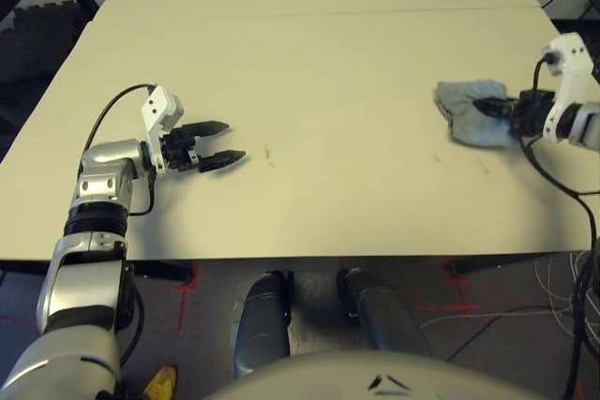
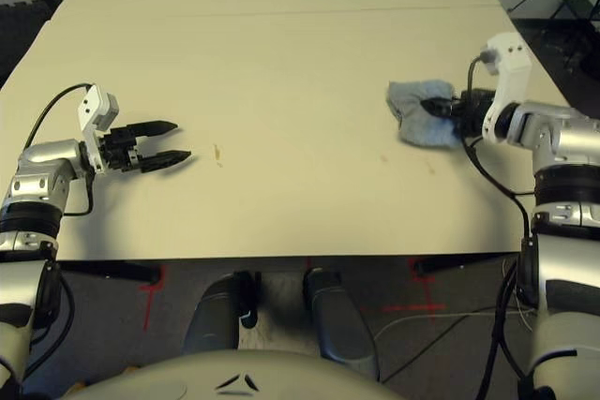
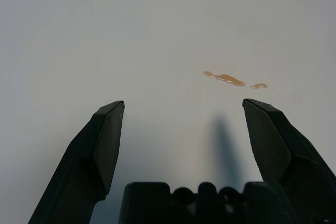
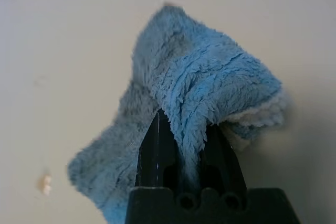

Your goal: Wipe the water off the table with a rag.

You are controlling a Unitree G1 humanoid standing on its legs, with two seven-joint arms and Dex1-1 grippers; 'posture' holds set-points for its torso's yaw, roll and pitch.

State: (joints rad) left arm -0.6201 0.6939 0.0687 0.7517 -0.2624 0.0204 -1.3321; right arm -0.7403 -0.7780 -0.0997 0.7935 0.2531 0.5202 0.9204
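the right pincer pinching only a fold of the rag could let it slip mid-wipe, missing the water near the spread left pincer.

Cream-beige table: flat top, thin seam line running left to right across the far part. A soft grey-blue rag lies crumpled at the right side, folded and wrinkled. Amber-brown water sits as a short streak and a speck left of centre toward the near edge. Further faint specks, possibly more drops, lie near the rag on its near-left side. The rest of the surface appears bare.
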